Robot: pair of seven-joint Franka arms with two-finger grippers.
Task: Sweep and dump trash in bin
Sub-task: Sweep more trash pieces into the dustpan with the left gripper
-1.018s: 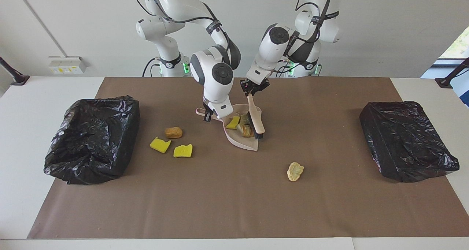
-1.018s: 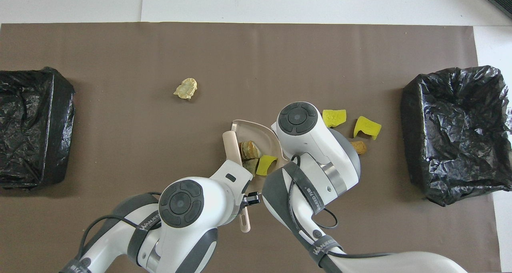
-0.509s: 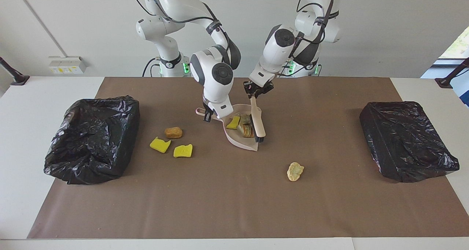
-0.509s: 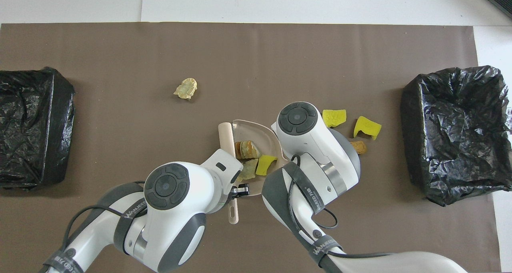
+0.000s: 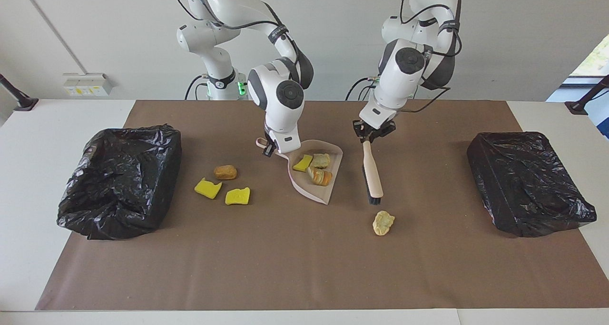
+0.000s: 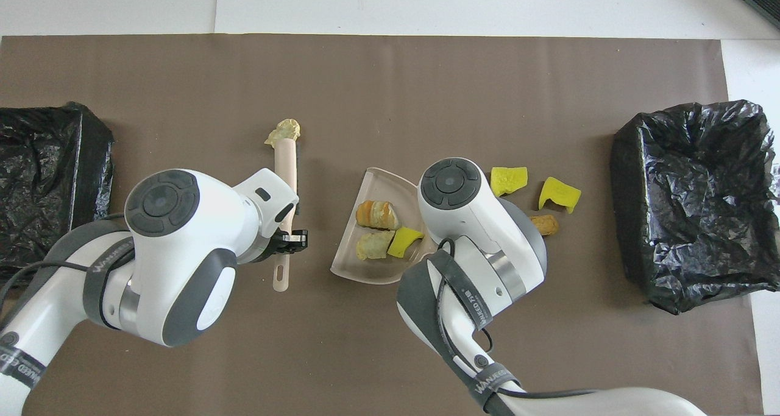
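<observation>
Fingers of the left gripper (image 5: 367,133) clamped on the handle of the hand brush (image 5: 373,175), which hangs slanted over the mat with its dark bristles low, just beside a pale crumbly lump (image 5: 383,222) (in the overhead view the brush tip overlaps this lump; contact cannot be confirmed). Fingers of the right gripper (image 5: 272,148) closed on the handle of the pink dustpan (image 5: 311,189), its mouth turned toward the left arm's end of the tabletop.

In the dustpan: a yellow sponge piece (image 5: 302,162), a pale lump (image 5: 320,160) and a brown bread-like chunk (image 5: 320,176).

On the brown mat (image 5: 304,268), between the dustpan and the open bin (image 5: 121,180) at the right arm's end: a brown chunk (image 5: 225,172) and two yellow sponge pieces (image 5: 208,188) (image 5: 237,196), the chunk nearest the robots.

A second black-lined bin (image 5: 528,182) sits at the left arm's end, well apart from the trash.
</observation>
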